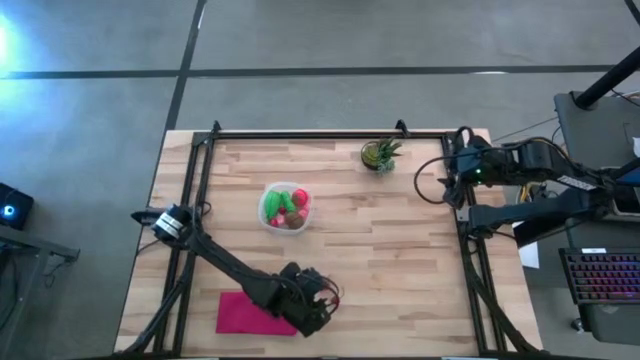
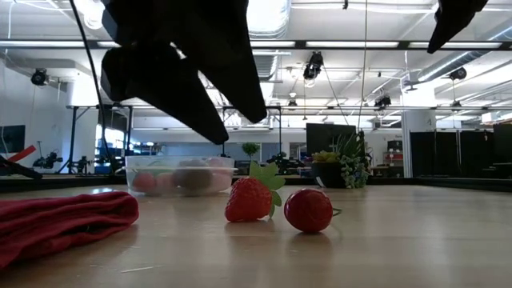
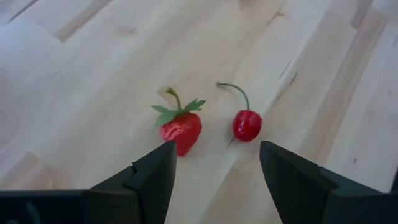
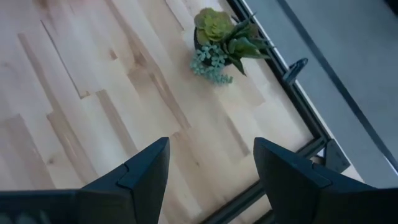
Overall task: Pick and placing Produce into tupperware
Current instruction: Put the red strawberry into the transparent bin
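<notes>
Left gripper point(image 3: 214, 171) hangs open above glossy strawberry point(image 3: 181, 132), round cherry point(image 3: 247, 124).

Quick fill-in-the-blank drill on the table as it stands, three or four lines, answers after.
1. The left tool hangs open above the strawberry and the ____.
2. The clear tupperware already holds several pieces of ____.
3. The magenta cloth lies beside the ____ tool.
4. The right tool waits open near the potted ____.

Answers: cherry; produce; left; plant
</notes>
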